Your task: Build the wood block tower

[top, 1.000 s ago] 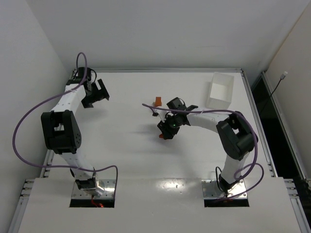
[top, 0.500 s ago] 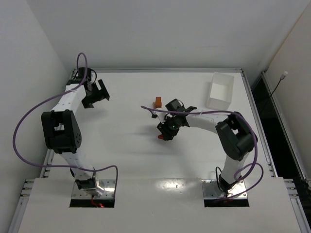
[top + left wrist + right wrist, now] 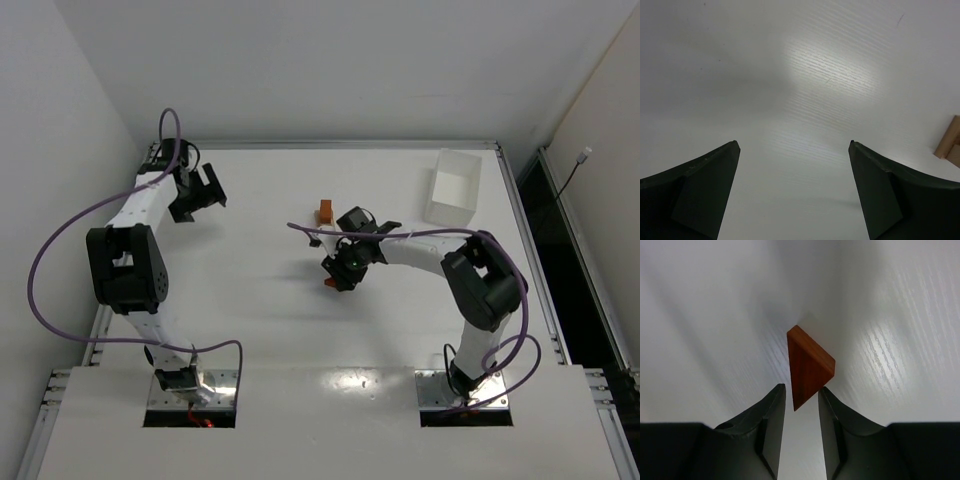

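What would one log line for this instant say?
right gripper: closing on red wedge | left gripper: open, empty | block stack: apart, wedge not yet placed

The triangular wedge [image 3: 809,367] was reddish-brown with darker grain streaks. The wood block tower [image 3: 325,210] looked orange-brown from above. A block edge [image 3: 949,145] in the left wrist view was light tan. The table [image 3: 260,320] was white and faintly grained, and the tray [image 3: 455,187] was white. The left gripper [image 3: 795,145] and right gripper [image 3: 802,390] were black, and the cables [image 3: 60,235] were purple.

Found the right gripper [image 3: 337,272] over the counter [image 3: 260,320], reddish wedge [image 3: 328,284] at its tip, near an orange block [image 3: 325,210]; left gripper [image 3: 213,190] far left, white tray [image 3: 453,187] far right.
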Controlling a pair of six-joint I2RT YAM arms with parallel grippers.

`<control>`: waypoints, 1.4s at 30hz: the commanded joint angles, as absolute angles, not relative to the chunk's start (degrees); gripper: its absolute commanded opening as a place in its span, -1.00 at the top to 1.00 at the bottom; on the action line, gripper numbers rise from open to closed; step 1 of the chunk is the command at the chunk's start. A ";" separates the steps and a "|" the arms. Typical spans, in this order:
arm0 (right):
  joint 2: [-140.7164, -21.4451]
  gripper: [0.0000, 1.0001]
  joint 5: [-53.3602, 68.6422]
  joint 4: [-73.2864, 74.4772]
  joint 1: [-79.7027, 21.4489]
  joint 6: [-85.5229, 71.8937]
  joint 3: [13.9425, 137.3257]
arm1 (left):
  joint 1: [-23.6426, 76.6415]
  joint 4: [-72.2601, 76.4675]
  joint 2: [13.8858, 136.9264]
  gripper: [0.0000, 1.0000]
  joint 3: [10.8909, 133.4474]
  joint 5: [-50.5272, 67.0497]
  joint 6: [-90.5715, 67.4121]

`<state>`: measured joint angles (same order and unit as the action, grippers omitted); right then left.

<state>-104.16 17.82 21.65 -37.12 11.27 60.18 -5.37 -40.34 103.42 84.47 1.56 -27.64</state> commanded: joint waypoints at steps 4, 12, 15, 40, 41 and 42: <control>-103.27 0.58 16.96 21.80 -37.97 9.84 59.51 | -6.15 -39.90 104.32 -0.78 87.10 2.63 -27.60; -103.27 1.00 15.82 21.80 -37.97 8.70 58.97 | -6.15 -39.90 104.94 -0.78 87.63 3.16 -27.60; -102.74 1.00 14.77 21.80 -38.50 8.70 58.97 | -6.15 -39.90 104.94 -0.78 87.63 4.21 -27.60; -75.17 1.00 -14.67 -6.66 -43.93 21.93 46.60 | -4.92 -26.37 95.71 -0.85 66.53 75.59 -16.00; -73.93 1.00 -14.68 -11.03 -44.73 24.15 43.97 | -4.23 -26.37 95.71 -0.85 66.53 75.59 -16.00; -72.78 1.00 -14.68 -13.42 -45.43 26.52 42.47 | -3.26 -26.37 95.71 -0.85 67.14 76.37 -15.30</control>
